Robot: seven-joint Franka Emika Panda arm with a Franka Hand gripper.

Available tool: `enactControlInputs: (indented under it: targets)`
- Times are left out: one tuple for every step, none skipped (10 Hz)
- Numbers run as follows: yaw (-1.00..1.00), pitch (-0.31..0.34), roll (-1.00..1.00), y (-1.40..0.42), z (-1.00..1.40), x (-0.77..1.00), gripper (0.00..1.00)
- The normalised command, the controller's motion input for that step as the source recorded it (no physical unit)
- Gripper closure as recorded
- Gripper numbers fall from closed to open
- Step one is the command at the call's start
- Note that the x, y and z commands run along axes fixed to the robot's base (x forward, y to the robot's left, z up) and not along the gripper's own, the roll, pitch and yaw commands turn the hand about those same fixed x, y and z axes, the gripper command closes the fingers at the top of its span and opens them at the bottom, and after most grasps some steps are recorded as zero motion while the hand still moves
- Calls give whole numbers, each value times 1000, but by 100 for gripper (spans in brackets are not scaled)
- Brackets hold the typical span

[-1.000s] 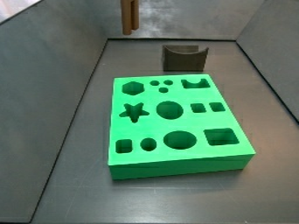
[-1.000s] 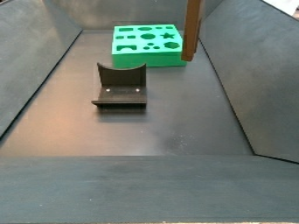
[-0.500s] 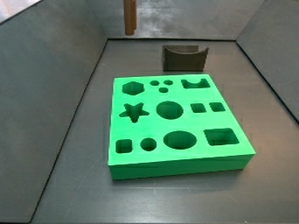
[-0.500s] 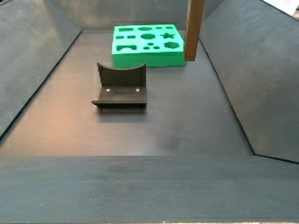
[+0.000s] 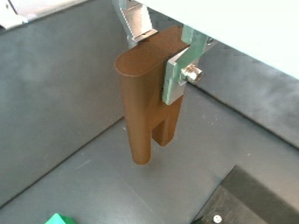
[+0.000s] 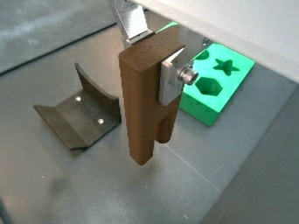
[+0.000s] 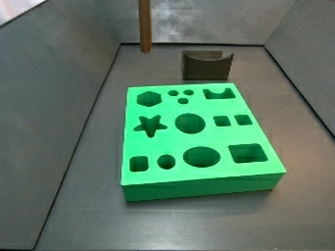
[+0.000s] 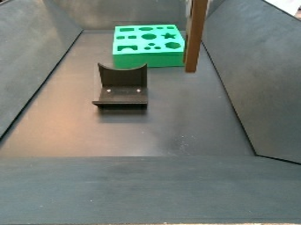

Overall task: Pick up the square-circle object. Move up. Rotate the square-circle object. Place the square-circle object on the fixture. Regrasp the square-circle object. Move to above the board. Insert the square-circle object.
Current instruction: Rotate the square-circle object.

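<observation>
Two silver finger plates of the gripper (image 5: 159, 48) are clamped on the top of the square-circle object (image 5: 149, 105), a long brown two-pronged block. It hangs vertically, prongs down, above the floor, apart from the dark notched fixture (image 6: 77, 119) and green holed board (image 6: 216, 79).

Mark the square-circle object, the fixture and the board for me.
square-circle object (image 6: 142, 105): wrist view, its broad face.
fixture (image 8: 119, 86): side view, its upright back.
board (image 7: 197, 147): side view, its top face.
gripper (image 6: 159, 52): wrist view, clamping the piece.
</observation>
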Motion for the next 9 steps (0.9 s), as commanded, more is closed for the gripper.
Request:
enactControlInputs:
  targets:
    - [-7,-36,-168,17,-1000,27,100]
    - [-17,-46,-164,20,-1000,30,100]
    - [-21,-52,-170,18,-1000,33,100]
    - [-24,-57,-171,16,-810,30,100]
    - [-23,-61,-165,14,-656,25,100]
    - [-22,-64,-153,13,-504,24,100]
    - [-19,-69,-148,7,-308,20,100]
    - [-18,-69,-160,3,-168,19,100]
    - [-18,-69,-160,3,-168,19,100]
